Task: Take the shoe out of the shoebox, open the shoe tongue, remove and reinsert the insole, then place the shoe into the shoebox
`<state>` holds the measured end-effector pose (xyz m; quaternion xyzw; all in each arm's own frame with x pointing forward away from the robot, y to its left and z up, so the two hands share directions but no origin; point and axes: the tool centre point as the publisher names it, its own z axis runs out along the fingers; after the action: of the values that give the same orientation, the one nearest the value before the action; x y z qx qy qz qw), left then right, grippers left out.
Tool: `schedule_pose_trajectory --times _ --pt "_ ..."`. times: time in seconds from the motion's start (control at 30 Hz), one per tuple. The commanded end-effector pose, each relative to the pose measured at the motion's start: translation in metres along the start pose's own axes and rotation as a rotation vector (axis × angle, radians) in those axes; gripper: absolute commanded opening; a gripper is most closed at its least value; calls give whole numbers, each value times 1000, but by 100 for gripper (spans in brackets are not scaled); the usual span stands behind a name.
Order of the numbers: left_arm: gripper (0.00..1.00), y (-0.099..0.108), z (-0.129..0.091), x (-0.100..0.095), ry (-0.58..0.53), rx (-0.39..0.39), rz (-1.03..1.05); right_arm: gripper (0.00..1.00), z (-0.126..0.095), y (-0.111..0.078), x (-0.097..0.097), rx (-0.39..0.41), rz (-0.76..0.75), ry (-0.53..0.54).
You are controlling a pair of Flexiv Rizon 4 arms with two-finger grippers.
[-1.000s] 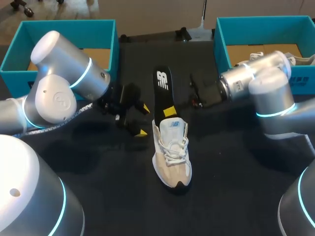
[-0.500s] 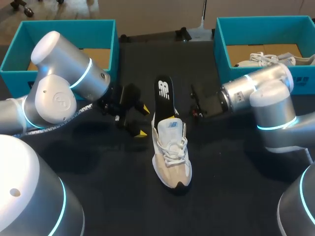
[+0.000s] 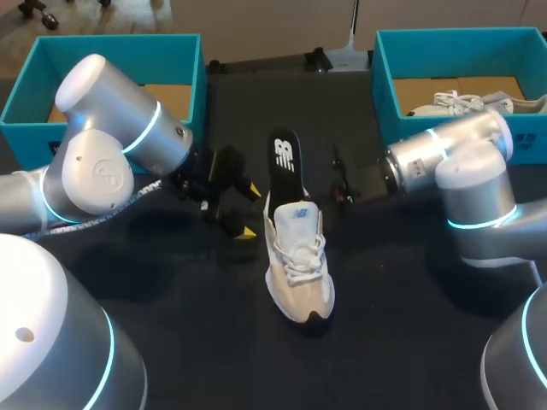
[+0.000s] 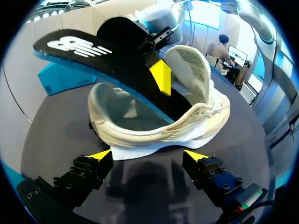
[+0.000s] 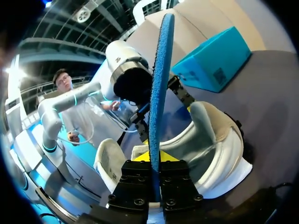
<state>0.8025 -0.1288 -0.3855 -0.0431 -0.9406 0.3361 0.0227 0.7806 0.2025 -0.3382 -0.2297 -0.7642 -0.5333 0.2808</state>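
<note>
A beige sneaker [image 3: 297, 265] lies on the black table, toe toward me, with its tongue lifted. A black insole [image 3: 285, 164] with a blue underside slants down into the shoe's opening, its heel end sticking up behind the shoe. My right gripper [image 5: 155, 161] is shut on the insole [image 5: 160, 84], which shows edge-on between its fingers. One of its yellow fingertips [image 4: 161, 77] presses the insole [image 4: 107, 65] just above the shoe [image 4: 154, 126]. My left gripper [image 3: 248, 210] stands open just left of the shoe, with nothing between its fingers.
A teal shoebox [image 3: 186, 51] stands at the back left, partly hidden by my left arm [image 3: 111, 145]. A second teal shoebox [image 3: 385, 60] at the back right holds another white shoe [image 3: 453, 102]. My right arm [image 3: 436, 154] crosses in front of it.
The right gripper has pushed the insole down and forward into the shoe, so less of it sticks out behind. Its yellow tip is now hidden in the head view. The left arm has stayed put.
</note>
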Motion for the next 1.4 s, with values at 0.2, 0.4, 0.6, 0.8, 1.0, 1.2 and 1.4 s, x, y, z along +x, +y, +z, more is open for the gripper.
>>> schedule_pose_trajectory --times 0.2,0.4,0.6,0.8,1.0,1.2,1.4 --pt "100 0 0 0 -5 -5 2 21 -2 14 0 34 -21 0" --pt "100 1 0 2 -12 -6 0 29 -1 14 -2 38 -28 5" --pt "100 2 3 6 -10 -5 -3 31 -2 22 -3 51 -50 5" --pt "100 2 3 8 -11 -2 -8 29 -2 30 -5 71 -65 14" --pt "100 4 2 9 -17 -2 -16 11 -2 35 -9 132 -49 34" --pt "100 6 -2 8 -22 -3 -22 0 -4 33 -12 162 -28 40" --pt "100 7 -8 2 -39 -4 -26 0 -1 21 -13 184 19 52"
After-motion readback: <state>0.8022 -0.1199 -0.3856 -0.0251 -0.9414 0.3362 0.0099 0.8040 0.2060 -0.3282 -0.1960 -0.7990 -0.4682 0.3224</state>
